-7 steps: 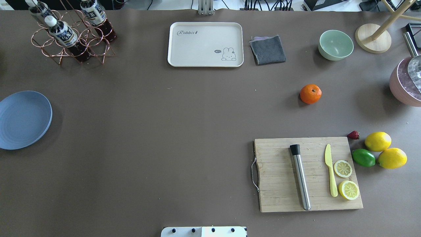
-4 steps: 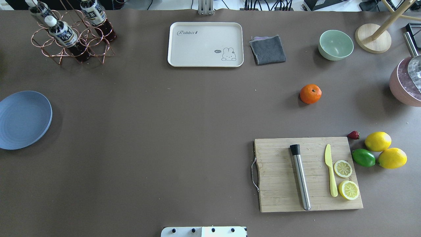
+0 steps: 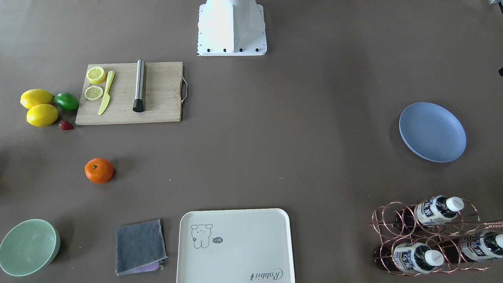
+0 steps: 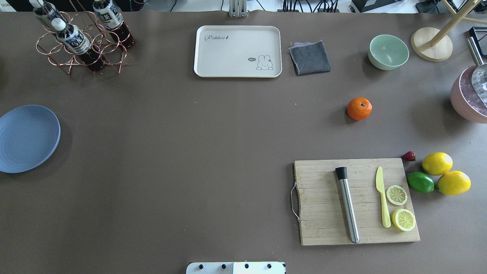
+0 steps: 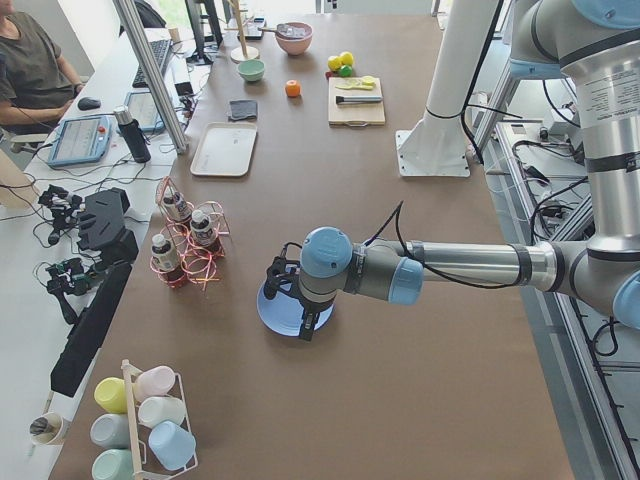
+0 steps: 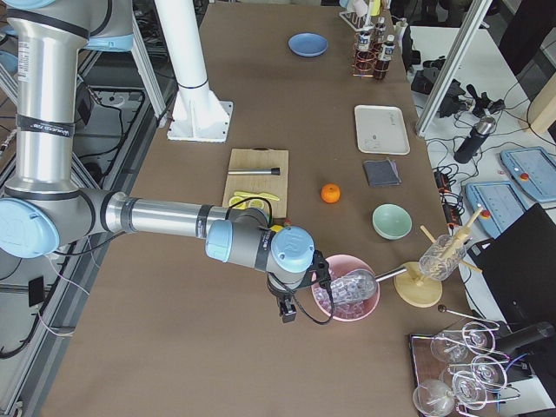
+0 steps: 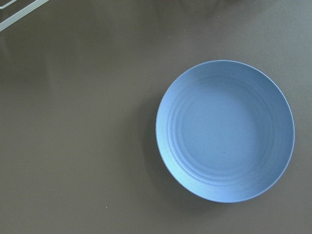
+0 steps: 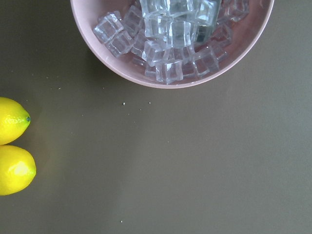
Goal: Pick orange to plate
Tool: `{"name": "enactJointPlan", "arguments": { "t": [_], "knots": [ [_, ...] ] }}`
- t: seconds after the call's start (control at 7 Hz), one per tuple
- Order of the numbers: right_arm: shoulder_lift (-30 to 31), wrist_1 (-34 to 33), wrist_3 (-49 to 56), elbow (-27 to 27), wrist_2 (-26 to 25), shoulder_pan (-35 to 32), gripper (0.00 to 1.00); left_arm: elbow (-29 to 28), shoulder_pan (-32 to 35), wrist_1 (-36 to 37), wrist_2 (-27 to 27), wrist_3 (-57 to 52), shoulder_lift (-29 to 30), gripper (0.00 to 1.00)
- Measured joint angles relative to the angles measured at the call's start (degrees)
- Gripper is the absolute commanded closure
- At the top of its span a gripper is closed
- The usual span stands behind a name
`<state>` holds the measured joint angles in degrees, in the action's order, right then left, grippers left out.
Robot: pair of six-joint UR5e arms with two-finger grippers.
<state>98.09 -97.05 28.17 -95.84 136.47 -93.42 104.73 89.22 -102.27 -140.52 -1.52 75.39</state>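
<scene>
Plate [image 4: 26, 139] and pink ice bowl [image 4: 462, 102] partly beyond overhead view's edges.

Bright orange [image 4: 359, 108] resting on table, blue plate [image 4: 27, 138] apparently empty, well apart

1. Plate [image 7: 225, 130]: matt, faintly ringed, plastic-looking.
2. Cutting board [image 4: 323, 213]: pale, grained wood.
3. Muddler [image 4: 349, 213]: brushed metal, matt black tip.
4. Cloth [image 4: 310, 58]: grey napped fabric.
5. Bottle rack [image 4: 107, 41]: shiny copper-coloured wire.
</scene>
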Motion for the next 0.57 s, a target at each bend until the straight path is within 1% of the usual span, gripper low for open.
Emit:
{"name": "enactJointPlan", "arguments": {
  "t": [0.14,0.29,0.43,0.57],
  "knots": [
    [0.0,0.0,0.0,-0.1,0.1,0.0,0.00,-0.9,-0.1,-0.6,0.1,0.5,0.1,0.02],
    [0.0,0.0,0.0,-0.1,0.1,0.0,0.00,-3.3,-0.2,-2.5,0.3,0.8,0.7,0.02],
    [0.0,0.0,0.0,-0.1,0.2,0.0,0.00,-7.3,-0.7,-6.4,0.6,2.3,1.9,0.03],
    [-0.1,0.0,-0.1,-0.1,0.6,0.0,0.00,-12.4,-2.5,-12.1,0.7,6.0,4.0,0.03]
  ]
}}
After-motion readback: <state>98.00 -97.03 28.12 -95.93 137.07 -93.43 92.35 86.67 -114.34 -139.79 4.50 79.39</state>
